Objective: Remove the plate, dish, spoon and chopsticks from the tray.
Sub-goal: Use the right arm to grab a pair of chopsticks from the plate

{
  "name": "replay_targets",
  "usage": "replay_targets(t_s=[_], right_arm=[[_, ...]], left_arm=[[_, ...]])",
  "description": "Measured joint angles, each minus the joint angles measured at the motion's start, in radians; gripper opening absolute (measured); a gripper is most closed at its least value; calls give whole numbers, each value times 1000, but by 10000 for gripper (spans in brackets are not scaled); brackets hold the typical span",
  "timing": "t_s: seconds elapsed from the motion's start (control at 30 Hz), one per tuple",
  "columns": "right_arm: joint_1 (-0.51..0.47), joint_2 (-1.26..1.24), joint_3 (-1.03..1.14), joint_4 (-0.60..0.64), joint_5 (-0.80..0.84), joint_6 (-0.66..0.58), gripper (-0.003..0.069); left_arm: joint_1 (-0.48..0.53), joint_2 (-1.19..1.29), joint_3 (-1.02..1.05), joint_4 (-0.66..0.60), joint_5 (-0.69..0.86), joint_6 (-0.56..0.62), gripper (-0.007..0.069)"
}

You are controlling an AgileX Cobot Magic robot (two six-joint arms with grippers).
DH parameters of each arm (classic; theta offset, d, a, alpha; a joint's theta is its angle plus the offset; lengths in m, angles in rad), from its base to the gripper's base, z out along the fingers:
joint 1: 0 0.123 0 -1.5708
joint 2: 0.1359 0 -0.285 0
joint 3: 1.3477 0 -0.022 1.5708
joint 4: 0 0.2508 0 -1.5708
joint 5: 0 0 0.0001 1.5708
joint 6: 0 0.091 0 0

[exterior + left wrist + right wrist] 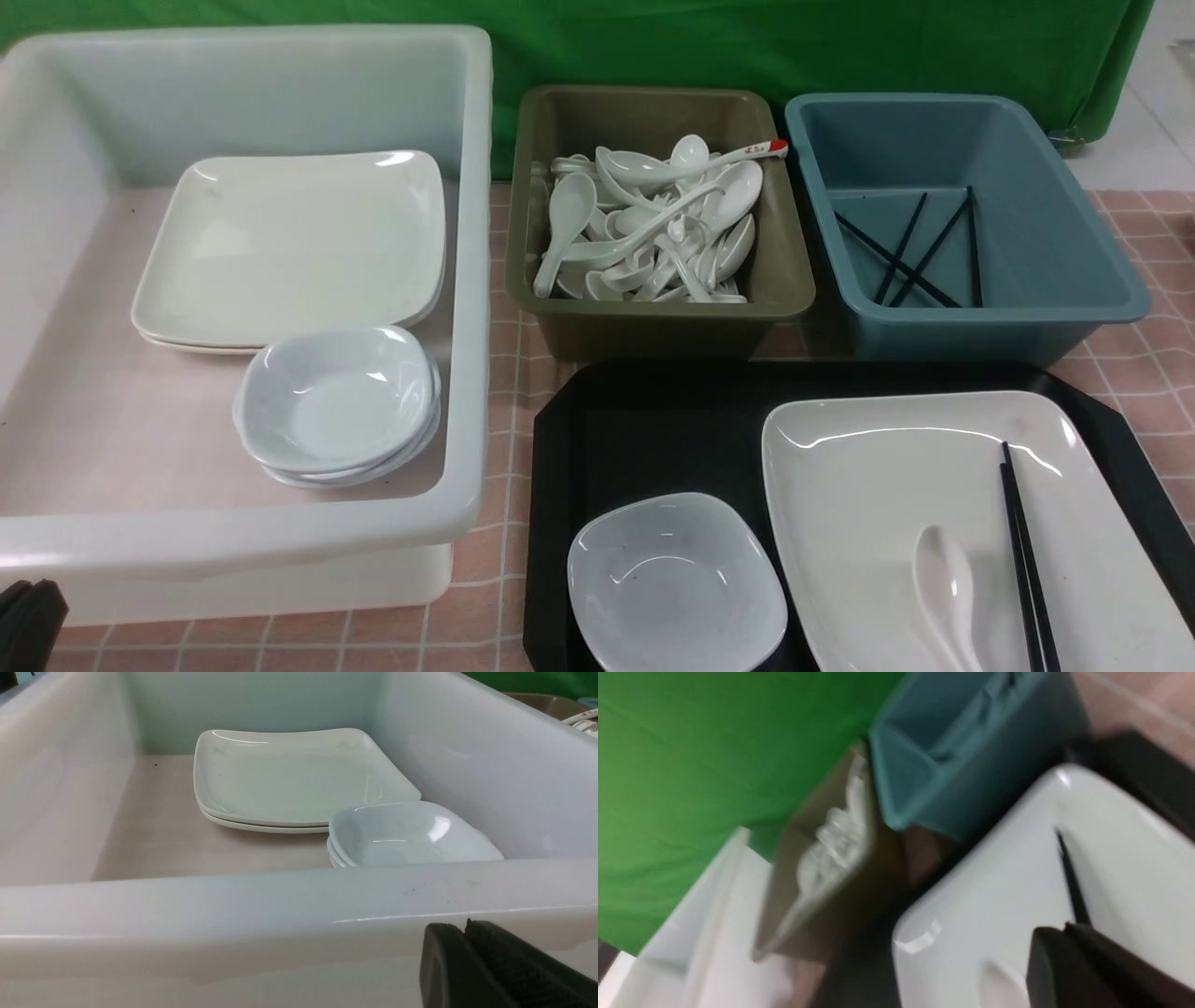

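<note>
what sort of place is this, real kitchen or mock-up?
Probably a staged dish-sorting station, not a kitchen: green backdrop cloth, olive tub of spoons, blue tub holding chopsticks, black tray.

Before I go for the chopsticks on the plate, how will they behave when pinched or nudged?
The chopsticks look thin and straight: probably stiff and light. Lying flat on the glossy plate, they may skid or roll apart, so a pinch could catch only one. The spoon lies close beside them and might get bumped.
</note>
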Motion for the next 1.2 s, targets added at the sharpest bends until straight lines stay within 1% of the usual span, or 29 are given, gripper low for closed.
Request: replay_targets(t_s=[0.03, 0.07, 0.1, 0.13, 0.17, 0.2, 0.27, 0.33, 0.4, 0.43, 0.47, 0.57, 0.63, 0.67, 0.73, 0.8, 0.9, 1.03, 1.2], right_arm=[[0, 14, -42, -6, -2, -34, 34], [0, 46, -100, -15, 2, -98, 30], [0, 105, -175, -32, 40, -185, 30], [-1, 160, -239, -53, 101, -226, 30], [-1, 173, -252, -58, 101, -232, 30], [-2, 271, -353, -108, 252, -265, 30], [-2, 452, -457, -191, 488, -289, 30], [-2, 605, -522, -280, 670, -297, 30], [-2, 754, -567, -358, 793, -296, 30], [-2, 766, -571, -362, 800, -296, 31], [0, 848, -590, -379, 828, -294, 35], [16, 977, -603, -353, 806, -317, 71], [36, 1061, -606, -317, 774, -339, 130], [41, 1068, -606, -314, 768, -342, 146], [80, 1150, -606, -290, 738, -381, 265], [108, 1206, -606, -282, 710, -402, 353], [133, 1281, -606, -278, 656, -415, 438], [139, 1383, -632, -274, 614, -408, 482], [139, 1489, -715, -274, 602, -394, 489]], left_arm=[[0, 0, 0, 0, 0, 0, 20], [0, 0, 0, 0, 0, 0, 20], [0, 0, 0, 0, 0, 0, 20], [0, 0, 0, 0, 0, 0, 20], [0, 0, 0, 0, 0, 0, 20], [0, 0, 0, 0, 0, 0, 20], [0, 0, 0, 0, 0, 0, 20], [0, 0, 0, 0, 0, 0, 20], [0, 0, 0, 0, 0, 0, 20], [0, 0, 0, 0, 0, 0, 20], [0, 0, 0, 0, 0, 0, 20], [0, 0, 0, 0, 0, 0, 20], [0, 0, 0, 0, 0, 0, 20], [0, 0, 0, 0, 0, 0, 20], [0, 0, 0, 0, 0, 0, 20], [0, 0, 0, 0, 0, 0, 20], [0, 0, 0, 0, 0, 0, 20], [0, 0, 0, 0, 0, 0, 20], [0, 0, 0, 0, 0, -4, 20]])
